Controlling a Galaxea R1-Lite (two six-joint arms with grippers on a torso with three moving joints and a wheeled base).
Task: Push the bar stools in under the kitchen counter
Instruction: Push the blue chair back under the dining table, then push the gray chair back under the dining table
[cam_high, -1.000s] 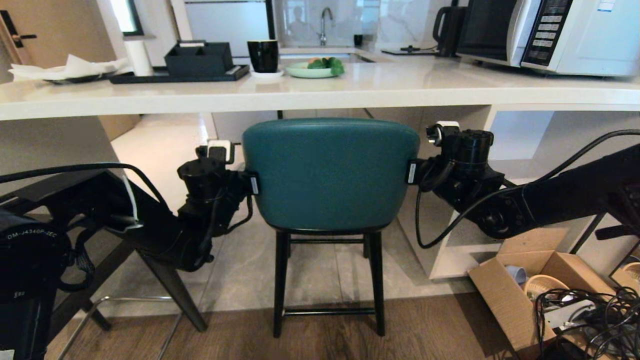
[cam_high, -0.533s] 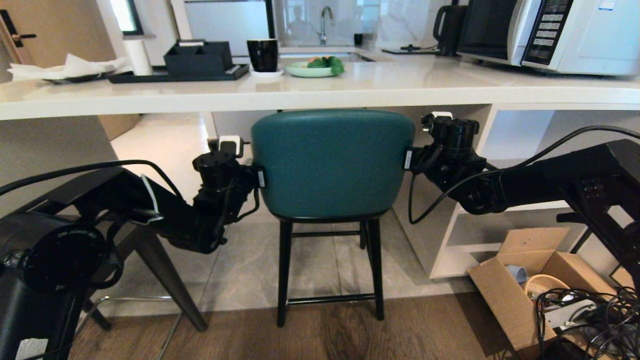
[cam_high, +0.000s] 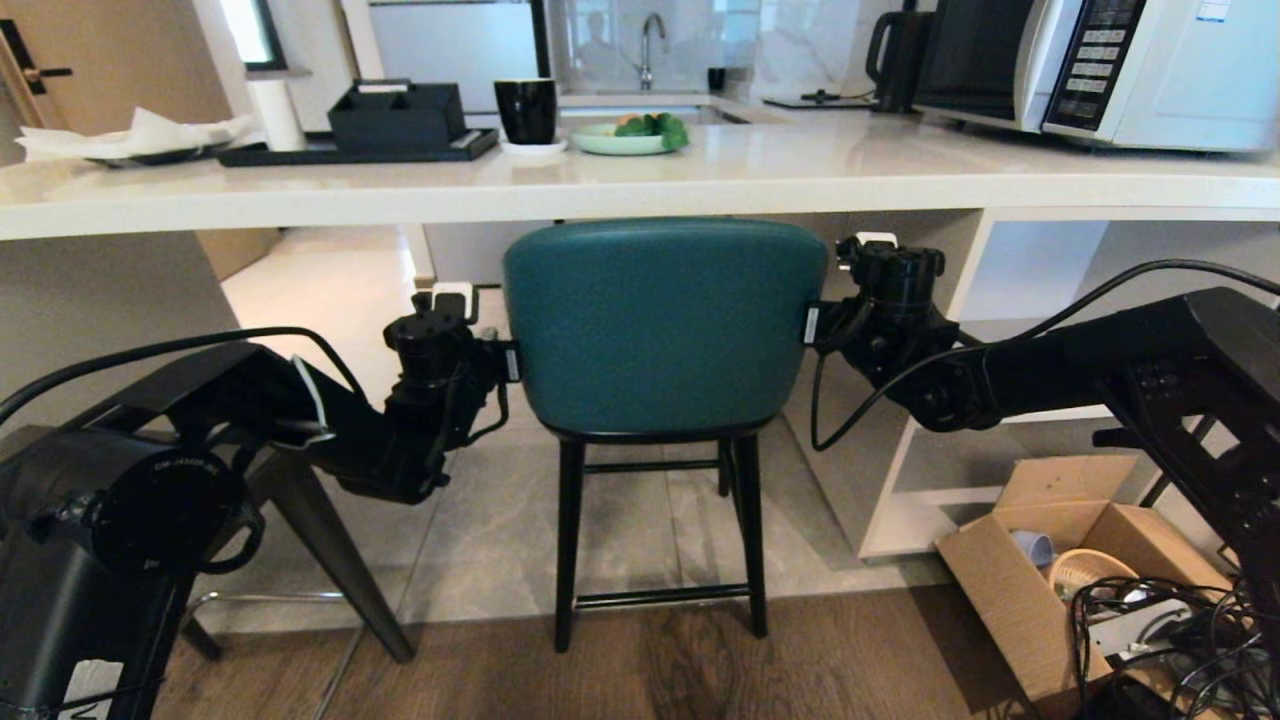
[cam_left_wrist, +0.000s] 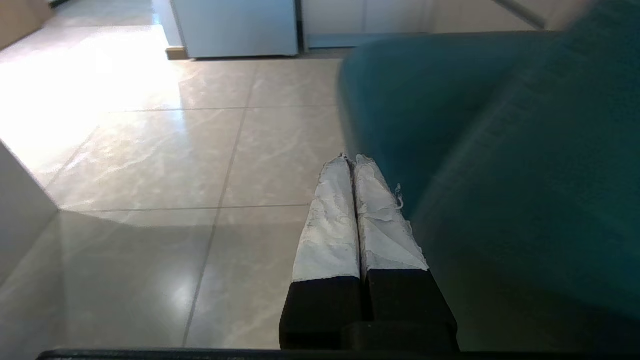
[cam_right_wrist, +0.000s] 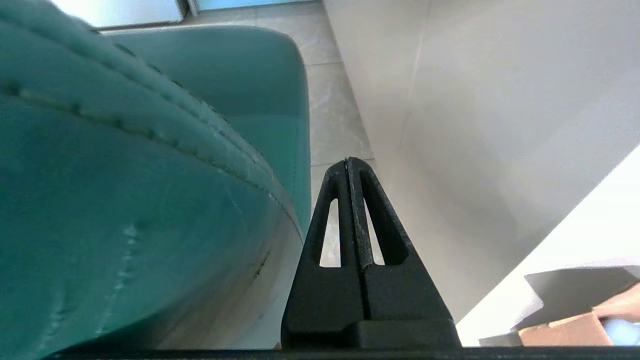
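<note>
The teal stool stood with its back just under the white table edge, the left gripper and right gripper pressed against its sides, fingers clenched on nothing.

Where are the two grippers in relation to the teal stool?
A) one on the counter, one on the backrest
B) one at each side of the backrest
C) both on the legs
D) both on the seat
B: the left gripper and the right gripper, both shut, flank the teal stool backrest.

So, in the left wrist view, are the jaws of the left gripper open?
No, the left gripper has its jaws pressed together, beside the teal stool.
</note>
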